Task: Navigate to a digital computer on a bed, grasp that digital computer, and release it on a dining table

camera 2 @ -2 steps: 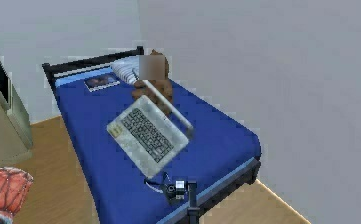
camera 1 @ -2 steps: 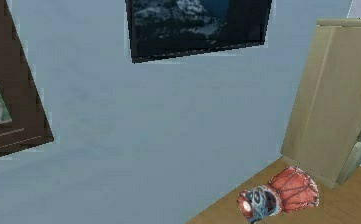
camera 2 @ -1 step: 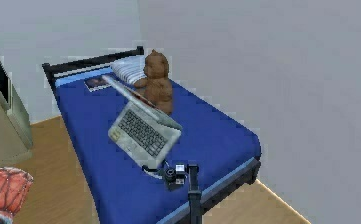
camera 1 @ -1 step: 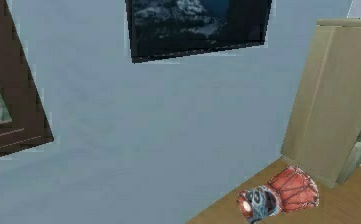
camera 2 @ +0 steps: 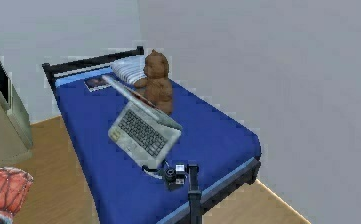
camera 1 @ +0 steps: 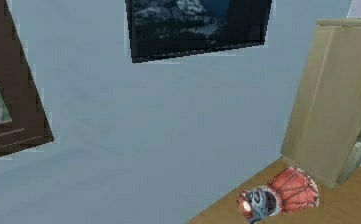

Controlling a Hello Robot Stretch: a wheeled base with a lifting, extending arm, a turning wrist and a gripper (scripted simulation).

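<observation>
In the arm side view, a grey laptop [camera 2: 143, 128] with its lid up hangs tilted above the blue bed [camera 2: 213, 135], keyboard facing the camera. Its lower corner meets the gripper [camera 2: 161, 171] at the end of the dark arm [camera 2: 194, 200], which rises from the bottom edge. The gripper holds the laptop clear of the cover. The bed has a dark frame and stands against a pale wall.
A brown teddy bear [camera 2: 159, 80], a white pillow [camera 2: 129, 68] and a dark flat thing [camera 2: 96, 83] lie at the bed's head. A red drum-like object [camera 1: 289, 190] [camera 2: 3, 195] lies on the wooden floor by a beige wardrobe [camera 1: 333, 100]. Two framed pictures [camera 1: 198, 25] [camera 1: 8, 95] hang on the wall.
</observation>
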